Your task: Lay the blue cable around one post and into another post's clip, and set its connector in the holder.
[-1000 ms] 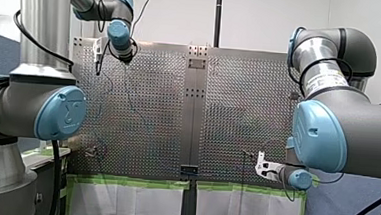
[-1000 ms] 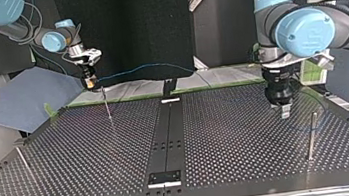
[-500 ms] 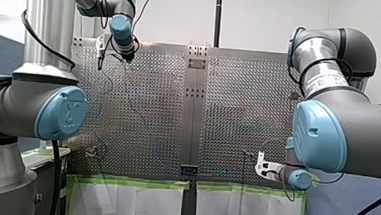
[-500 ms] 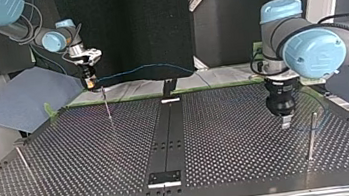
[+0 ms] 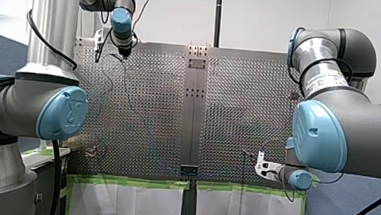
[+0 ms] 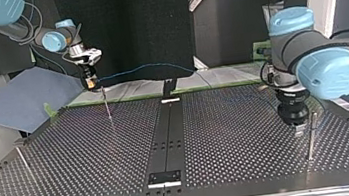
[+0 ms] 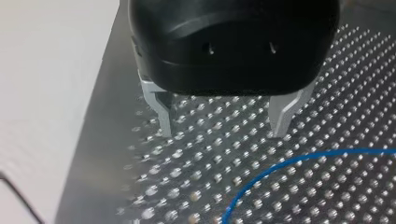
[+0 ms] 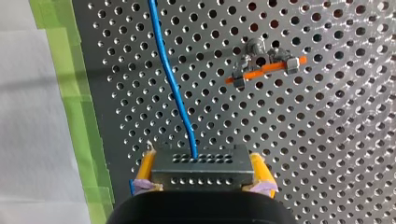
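The blue cable (image 8: 170, 79) leaves the connector (image 8: 201, 176), clenched between the right end effector (image 8: 201, 163)'s yellow pads, and passes beside an orange-barred clip (image 8: 264, 70), apart from it, near the counter (image 8: 327, 154)'s edge. The left end effector (image 7: 223, 123) hangs released, metal fingers spread, close beside a post (image 6: 310, 134) near the counter's side edge.

right gripper (image 8: 203, 181): yellow pads clamp connector (image 8: 201, 163) (dark, rows of holes) | blue cable (image 8: 170, 84): runs ahead from connector over perforated table (image 8: 327, 154) | orange-barred clip (image 8: 264, 70): ahead of connector, apart from cable
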Motion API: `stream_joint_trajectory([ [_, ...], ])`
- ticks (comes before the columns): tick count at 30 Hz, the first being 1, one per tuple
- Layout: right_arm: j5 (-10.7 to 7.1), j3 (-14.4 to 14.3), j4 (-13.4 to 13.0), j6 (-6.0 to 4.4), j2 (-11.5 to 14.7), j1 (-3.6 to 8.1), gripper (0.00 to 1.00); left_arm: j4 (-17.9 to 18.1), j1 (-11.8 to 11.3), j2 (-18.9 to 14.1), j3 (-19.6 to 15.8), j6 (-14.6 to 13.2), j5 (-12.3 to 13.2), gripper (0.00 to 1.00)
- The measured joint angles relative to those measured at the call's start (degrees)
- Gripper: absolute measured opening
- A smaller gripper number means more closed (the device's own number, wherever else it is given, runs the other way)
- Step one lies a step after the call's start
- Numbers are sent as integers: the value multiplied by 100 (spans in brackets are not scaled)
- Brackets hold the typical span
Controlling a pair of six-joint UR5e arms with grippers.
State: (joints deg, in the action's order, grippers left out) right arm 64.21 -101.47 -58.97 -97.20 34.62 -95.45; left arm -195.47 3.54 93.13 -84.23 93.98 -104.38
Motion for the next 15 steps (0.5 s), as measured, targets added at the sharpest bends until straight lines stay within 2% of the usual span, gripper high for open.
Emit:
stream_joint_trajectory([
  [5,-53,0,-9,-23,-1,-3,2,-272,-36,2,267,5,74,100],
  [12,-65,0,-13,-25,-8,-1,2,-662,-80,4,659,23,368,100],
  [15,-65,0,-11,-22,-10,0,2,-805,-110,5,800,33,384,100],
])
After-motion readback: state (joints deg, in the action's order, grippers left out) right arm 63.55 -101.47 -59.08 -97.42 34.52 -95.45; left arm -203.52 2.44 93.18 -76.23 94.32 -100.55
